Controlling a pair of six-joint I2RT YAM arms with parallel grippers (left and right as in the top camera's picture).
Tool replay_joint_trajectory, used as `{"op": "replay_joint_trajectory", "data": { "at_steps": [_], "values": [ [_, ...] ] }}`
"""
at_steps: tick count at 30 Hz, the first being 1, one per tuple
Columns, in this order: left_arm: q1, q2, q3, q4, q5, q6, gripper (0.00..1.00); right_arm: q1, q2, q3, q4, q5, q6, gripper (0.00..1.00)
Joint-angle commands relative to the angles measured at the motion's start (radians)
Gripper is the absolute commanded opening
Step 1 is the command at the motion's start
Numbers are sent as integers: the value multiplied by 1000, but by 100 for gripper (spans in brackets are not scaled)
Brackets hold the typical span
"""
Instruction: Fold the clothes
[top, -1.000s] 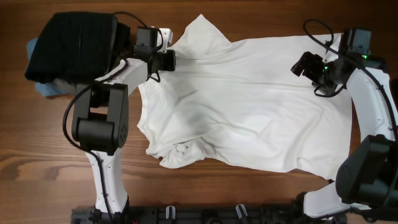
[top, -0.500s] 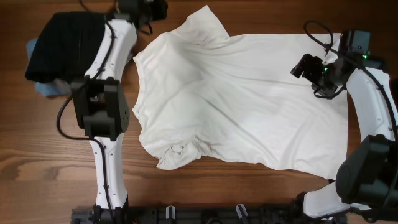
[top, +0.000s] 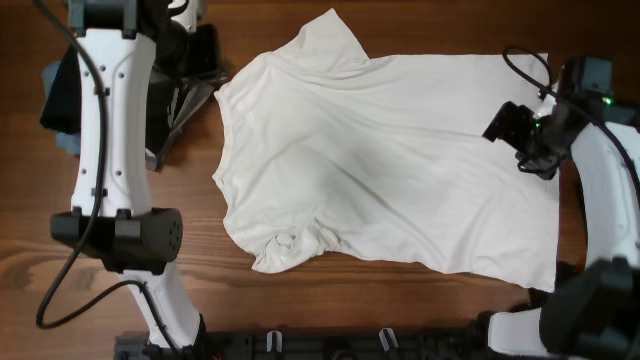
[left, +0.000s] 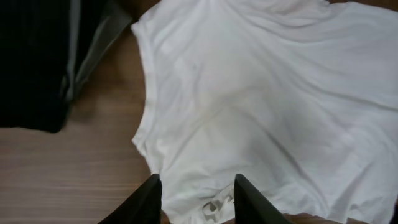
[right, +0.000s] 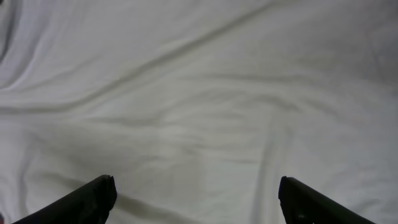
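A white T-shirt (top: 390, 160) lies spread on the wooden table, one sleeve at the top (top: 330, 40) and a bunched sleeve at the lower left (top: 288, 243). My left gripper (left: 198, 202) is open and empty, held high above the shirt's (left: 261, 93) left side, with the bunched sleeve between its fingers in view. In the overhead view it is at the top left (top: 195, 50). My right gripper (right: 196, 193) is wide open and empty, close above the shirt's (right: 199, 93) right part, also seen from overhead (top: 505, 125).
A pile of dark clothes (top: 58, 90) with a grey piece (top: 180, 105) lies at the top left, partly hidden by my left arm. It also shows in the left wrist view (left: 31, 56). Bare wood (top: 100, 280) surrounds the shirt.
My left arm has lifted and swung up to the top left, away from the shirt's left edge, which now lies flatter. My right gripper has shifted slightly right.
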Motion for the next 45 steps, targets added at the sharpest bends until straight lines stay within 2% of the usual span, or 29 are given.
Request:
{"op": "replay_joint_trajectory", "data": {
  "at_steps": [1,2,4,7,10,13,15,17,19,21,22,23,24,30,32,34,35,36,37,38,40,45],
  "values": [
    [-1,-42,-86,-5,-84,-113,43,3,-83,-1,-64,-41,5,92],
    [0,-42,-119,-5,-83,-122,47,3,-83,-2,-95,-28,22,94],
    [7,-42,-203,-5,-83,-125,47,2,-79,-21,-104,6,32,98],
    [23,-42,-384,38,-83,-137,47,-5,-79,-90,-44,34,40,98],
    [30,-42,-621,204,-82,-137,50,-4,-79,-152,49,6,8,98],
    [30,-41,-845,389,-82,-134,64,-4,-79,-161,81,-1,4,98],
    [30,-41,-962,510,-76,-60,69,-4,-79,-161,94,-1,5,98],
    [34,-41,-1070,622,-76,-30,69,-4,-79,-161,104,-1,5,98],
    [43,-41,-1145,692,-75,-31,64,-4,-79,-161,104,-1,5,98],
    [54,-40,-1207,757,-75,-31,53,-4,-79,-161,108,-1,13,98],
    [58,-40,-1231,793,-75,-31,44,-4,-79,-161,114,-1,12,98],
    [59,-40,-1253,824,-75,-32,21,-4,-79,-161,119,-1,13,98],
    [60,-40,-1258,835,-76,-31,4,-4,-79,-161,121,-1,15,98],
    [167,-42,-1166,967,-219,-35,4,-4,-79,-161,154,-1,15,98],
    [235,-42,-1107,1008,-190,-35,4,-4,-79,-161,161,-1,15,98],
    [281,-42,-1049,1010,-88,-31,4,-4,-79,-161,164,-1,15,98],
    [295,-42,-1027,1009,-34,-31,15,-4,-79,-161,166,-1,15,98],
    [301,-42,-1012,1002,10,-31,48,-4,-79,-161,165,-1,15,98],
    [301,-42,-1006,991,24,-31,70,-4,-79,-162,163,0,15,98],
    [301,-42,-1003,970,22,-28,74,-4,-79,-162,159,0,15,98],
    [298,-51,-988,890,23,8,75,-4,-79,-162,142,0,14,99],
    [282,-145,-918,602,81,48,73,-4,-79,-162,109,0,45,99]
  ]
}}
